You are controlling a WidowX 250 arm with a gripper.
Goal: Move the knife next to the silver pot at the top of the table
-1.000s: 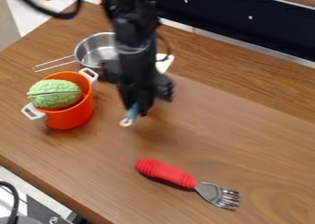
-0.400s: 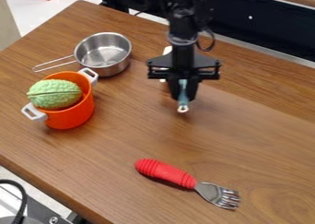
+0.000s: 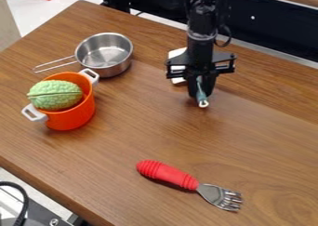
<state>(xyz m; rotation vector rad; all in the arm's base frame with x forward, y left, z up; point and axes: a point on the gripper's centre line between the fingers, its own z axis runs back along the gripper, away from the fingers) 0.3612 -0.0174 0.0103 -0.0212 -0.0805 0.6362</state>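
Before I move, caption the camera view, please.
Gripper grasping teal handle over the table; silver pot at image left, red-handled fork nearer the camera.

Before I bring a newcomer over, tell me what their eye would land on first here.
Probably the bright orange pot with white handles at the left, with a bumpy pale-green oval thing sitting in its mouth. Next, likely, the fork with a ribbed red handle and metal head, lying on the wood below the middle. Then the black two-finger gripper right of the silver pot, holding a slim teal thing.
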